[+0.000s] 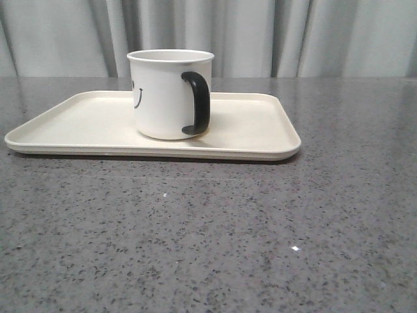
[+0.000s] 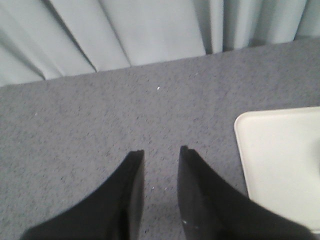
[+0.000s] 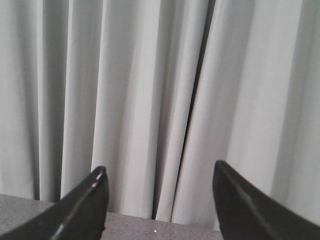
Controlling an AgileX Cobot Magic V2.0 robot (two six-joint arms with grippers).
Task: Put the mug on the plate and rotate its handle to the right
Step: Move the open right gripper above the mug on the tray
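Note:
The white mug stands upright on the cream plate, about at the plate's middle. Its black handle faces the camera and slightly right; part of the smiley face shows on its left side. Neither gripper appears in the front view. In the left wrist view my left gripper hangs over bare grey table, its fingers a narrow gap apart with nothing between them, and a corner of the plate lies beside it. My right gripper is wide open, pointing at the curtain, empty.
The speckled grey tabletop stretches in front of and around the plate. A pale pleated curtain hangs behind the table's far edge.

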